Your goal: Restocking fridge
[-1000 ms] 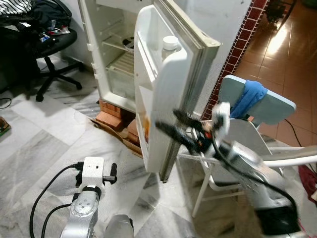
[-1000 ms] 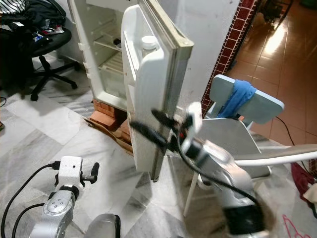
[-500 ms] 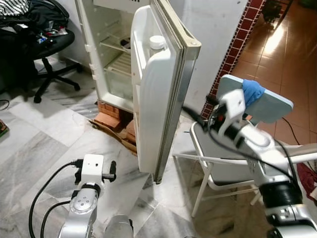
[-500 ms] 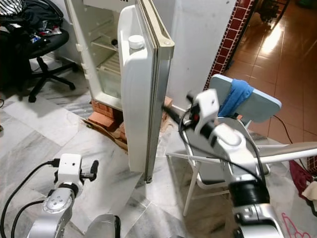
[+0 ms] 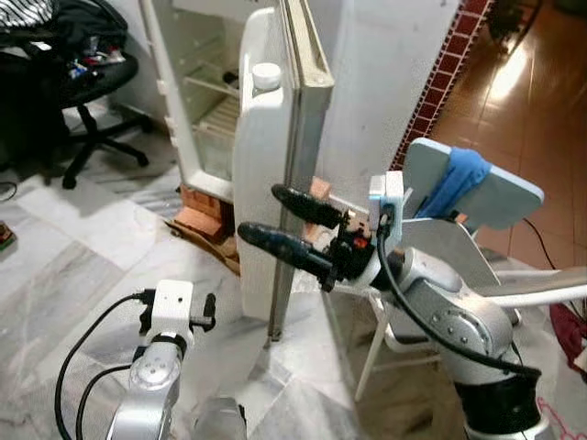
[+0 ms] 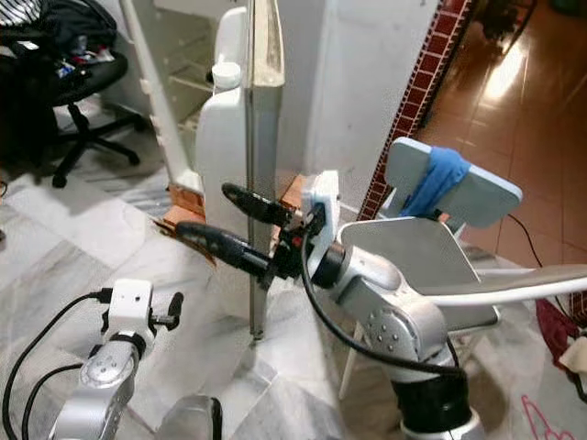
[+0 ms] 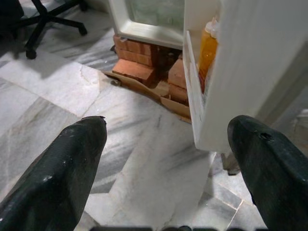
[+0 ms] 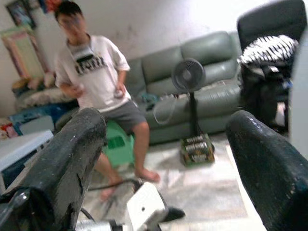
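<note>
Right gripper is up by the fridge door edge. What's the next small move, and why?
Probably push the right gripper against the fridge door's outer face to shut it. The fingers are open and empty beside the door's edge, the door stands partly swung toward the cabinet, and a bottle sits in its rack.

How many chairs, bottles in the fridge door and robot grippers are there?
Chairs: 2 (black office chair, white folding chair)
Bottles in the door: 2 (white-capped jug, orange bottle)
Grippers: 2 (left gripper, right gripper), both open
Total: 6
</note>
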You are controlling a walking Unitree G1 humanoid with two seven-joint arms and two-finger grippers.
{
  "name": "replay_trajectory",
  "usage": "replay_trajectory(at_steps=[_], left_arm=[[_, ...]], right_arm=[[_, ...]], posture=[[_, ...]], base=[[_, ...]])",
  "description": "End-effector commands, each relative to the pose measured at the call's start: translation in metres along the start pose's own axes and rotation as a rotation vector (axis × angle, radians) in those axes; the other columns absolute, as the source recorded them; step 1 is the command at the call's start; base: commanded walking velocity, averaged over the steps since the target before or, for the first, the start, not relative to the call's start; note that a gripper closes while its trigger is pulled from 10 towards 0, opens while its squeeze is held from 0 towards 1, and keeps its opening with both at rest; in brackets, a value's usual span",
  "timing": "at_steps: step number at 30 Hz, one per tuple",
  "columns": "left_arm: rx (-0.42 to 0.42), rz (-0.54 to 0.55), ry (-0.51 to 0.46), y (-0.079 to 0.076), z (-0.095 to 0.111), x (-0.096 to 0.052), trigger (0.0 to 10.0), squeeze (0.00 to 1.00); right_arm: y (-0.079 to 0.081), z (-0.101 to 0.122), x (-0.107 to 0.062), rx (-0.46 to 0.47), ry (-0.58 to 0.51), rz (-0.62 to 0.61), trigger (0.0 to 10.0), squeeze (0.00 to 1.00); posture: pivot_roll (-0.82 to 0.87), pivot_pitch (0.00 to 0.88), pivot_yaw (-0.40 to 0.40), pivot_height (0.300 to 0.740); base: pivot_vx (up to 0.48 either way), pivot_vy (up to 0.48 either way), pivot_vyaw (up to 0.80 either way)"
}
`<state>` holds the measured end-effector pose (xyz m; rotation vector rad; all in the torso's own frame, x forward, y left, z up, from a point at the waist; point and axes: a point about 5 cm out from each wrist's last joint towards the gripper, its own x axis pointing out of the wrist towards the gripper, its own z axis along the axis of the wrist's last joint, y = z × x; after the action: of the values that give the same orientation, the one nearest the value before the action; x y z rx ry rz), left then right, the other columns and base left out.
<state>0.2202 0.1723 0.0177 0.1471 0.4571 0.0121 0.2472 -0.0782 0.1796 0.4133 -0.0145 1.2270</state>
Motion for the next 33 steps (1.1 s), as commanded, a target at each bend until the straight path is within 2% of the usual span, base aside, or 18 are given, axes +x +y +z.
replay_trajectory(at_steps=[1, 3, 4, 5, 7, 13, 16, 21, 22, 24, 27, 29, 33], left_arm=[[0.006, -0.018, -0.001, -0.003, -0.001, 0.000, 10.0, 0.00], [0.006, -0.019, -0.003, -0.004, -0.001, 0.000, 10.0, 0.00], [0.004, -0.017, -0.018, -0.003, 0.001, 0.001, 10.0, 0.00], [0.003, -0.017, -0.022, -0.003, 0.002, 0.001, 10.0, 0.00], [0.006, 0.014, -0.056, 0.003, 0.011, 0.009, 10.0, 0.00], [0.015, 0.055, -0.084, 0.014, 0.023, 0.021, 10.0, 0.00], [0.044, 0.073, -0.115, 0.025, 0.044, 0.046, 10.0, 0.00], [0.057, 0.043, -0.138, 0.023, 0.059, 0.057, 10.0, 0.00], [0.070, 0.037, -0.156, 0.021, 0.063, 0.057, 10.0, 0.00], [0.071, 0.037, -0.160, 0.020, 0.062, 0.057, 10.0, 0.00], [0.076, 0.053, -0.139, 0.018, 0.045, 0.049, 10.0, 0.00], [0.074, 0.105, -0.110, 0.023, 0.026, 0.039, 10.0, 0.00], [0.075, 0.183, -0.100, 0.035, 0.015, 0.030, 10.0, 0.00]], right_arm=[[-0.006, 0.001, -0.007, -0.003, 0.022, -0.057, 10.0, 0.00], [-0.015, 0.000, -0.010, -0.013, 0.027, -0.144, 10.0, 0.00], [-0.027, -0.004, -0.014, -0.041, 0.046, -0.240, 10.0, 0.00], [-0.030, -0.006, -0.015, -0.048, 0.052, -0.263, 10.0, 0.00], [-0.049, -0.020, -0.027, -0.107, 0.120, -0.410, 10.0, 0.00], [-0.056, -0.030, -0.035, -0.149, 0.162, -0.495, 10.0, 0.00], [-0.056, -0.032, -0.031, -0.202, 0.151, -0.529, 10.0, 0.00], [-0.057, -0.032, -0.028, -0.247, 0.128, -0.556, 10.0, 0.00], [-0.061, -0.030, -0.029, -0.265, 0.113, -0.608, 10.0, 0.00], [-0.062, -0.030, -0.030, -0.270, 0.109, -0.623, 10.0, 0.00], [-0.068, -0.026, -0.029, -0.298, 0.079, -0.692, 10.0, 0.00], [-0.076, -0.023, -0.028, -0.293, 0.057, -0.760, 10.0, 0.00], [-0.084, -0.022, -0.019, -0.293, 0.049, -0.812, 10.0, 0.00]], posture=[[0.12, 0.000, -0.034, 0.740], [0.12, 0.000, -0.035, 0.740], [0.12, 0.000, -0.037, 0.740], [0.12, 0.000, -0.037, 0.740], [0.12, 0.000, -0.042, 0.740], [0.12, 0.000, -0.046, 0.740], [0.10, 0.000, -0.044, 0.740], [0.08, 0.000, -0.030, 0.740], [0.08, 0.000, -0.024, 0.740], [0.08, 0.000, -0.022, 0.740], [0.08, 0.000, -0.022, 0.740], [0.09, 0.000, -0.030, 0.740], [0.10, 0.000, -0.037, 0.740]], base=[[0.000, 0.000, 0.00], [0.000, 0.000, 0.00], [0.000, 0.000, 0.00], [0.000, 0.000, 0.00], [0.000, 0.000, 0.00], [0.000, 0.000, 0.00], [0.000, 0.000, 0.00], [0.000, 0.000, 0.00], [0.000, 0.000, 0.00], [0.000, 0.000, 0.00], [0.000, 0.000, 0.00], [0.000, 0.000, 0.00], [0.000, 0.000, 0.00]])
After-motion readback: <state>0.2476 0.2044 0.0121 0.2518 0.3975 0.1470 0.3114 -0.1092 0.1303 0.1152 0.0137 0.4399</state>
